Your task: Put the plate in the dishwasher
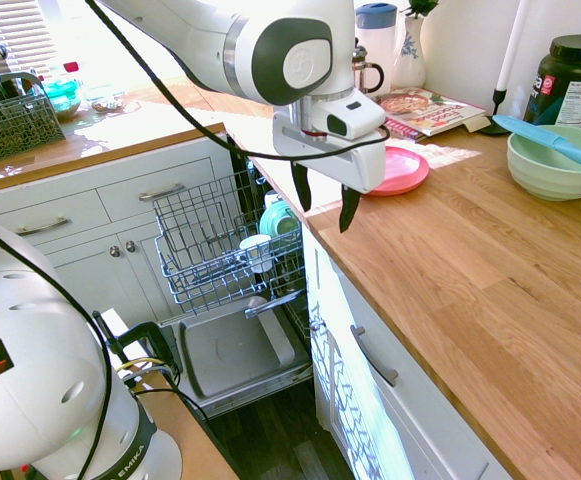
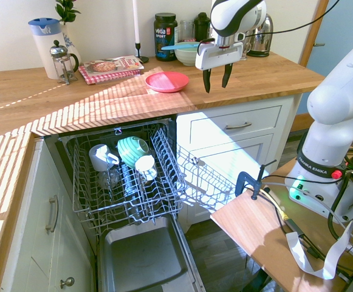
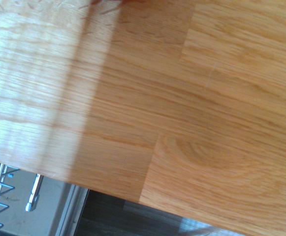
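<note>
The plate (image 2: 167,81) lies flat on the wooden surface (image 2: 54,100), right way up, a little back from the front edge above the open dishwasher (image 2: 127,176); nothing rests on it, and the book (image 2: 110,67) and the bowl (image 2: 190,56) stand clear of it; the hand (image 2: 217,78) hangs above the surface just beside the plate, pointing down, its fingers apart and empty; the wrist view shows mostly bare wood and the surface's edge.

The plate looks like thin plastic, so I judge it light and stiff, unlikely to break if dropped, but smooth and likely slippery; its shallow raised rim is the only part that offers purchase while it lies flat; a pinch across the rim at the near side, one finger over and one slipped under, seems the best hold, though getting under it may call for tipping it or drawing it to the surface's edge first; held by one point on the rim it may swing or twist, so a firm, deep bite would help; the rack (image 2: 118,188) already holds cups, leaving free slots.
</note>
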`<state>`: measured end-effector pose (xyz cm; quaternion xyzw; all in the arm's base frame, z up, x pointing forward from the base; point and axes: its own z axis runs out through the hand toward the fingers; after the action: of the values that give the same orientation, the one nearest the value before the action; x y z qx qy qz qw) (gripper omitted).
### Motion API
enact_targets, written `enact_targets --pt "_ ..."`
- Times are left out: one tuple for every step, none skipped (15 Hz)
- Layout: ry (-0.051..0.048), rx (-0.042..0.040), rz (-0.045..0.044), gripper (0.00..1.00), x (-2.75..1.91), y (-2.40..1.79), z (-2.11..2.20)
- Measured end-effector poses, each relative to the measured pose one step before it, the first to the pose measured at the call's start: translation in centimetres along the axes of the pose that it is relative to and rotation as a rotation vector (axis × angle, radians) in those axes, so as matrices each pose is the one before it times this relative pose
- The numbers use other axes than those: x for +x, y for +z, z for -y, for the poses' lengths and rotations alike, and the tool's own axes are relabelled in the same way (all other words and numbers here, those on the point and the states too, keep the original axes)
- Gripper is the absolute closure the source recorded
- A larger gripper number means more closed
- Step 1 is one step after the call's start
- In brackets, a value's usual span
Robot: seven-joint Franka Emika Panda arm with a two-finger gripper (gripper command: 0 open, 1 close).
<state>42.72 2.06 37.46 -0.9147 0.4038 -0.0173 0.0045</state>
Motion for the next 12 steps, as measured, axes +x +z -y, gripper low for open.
enact_targets --pt "-0.00066 0.00016 0.00034 0.00 0.022 0.007 -0.017" --pt "0.00974 0.01684 -0.00111 0.00 0.235 -0.160 -0.031" --pt "0.02041 0.03746 -0.00212 0.00 0.657 -0.344 -0.089" --pt "0.01974 0.03832 -0.00183 0.00 0.925 -0.430 -0.230" --pt "0.01498 0.03642 -0.00173 0.00 1.087 -0.353 -0.282" --pt "0.01507 0.04200 -0.00292 0.00 1.128 -0.152 -0.150" --pt "0.01385 0.04282 -0.00096 0.00 1.089 0.119 0.153" --pt "0.01834 0.04906 -0.00109 0.00 1.054 0.362 0.440" --pt "0.01540 0.05044 0.00140 0.00 1.097 0.684 0.490" --pt "0.01321 0.03733 0.01132 0.00 0.752 0.877 0.453" --pt "0.01470 0.03821 0.01539 0.00 0.586 0.925 0.337" --pt "0.01170 0.03810 0.01586 0.00 0.490 0.937 0.276"
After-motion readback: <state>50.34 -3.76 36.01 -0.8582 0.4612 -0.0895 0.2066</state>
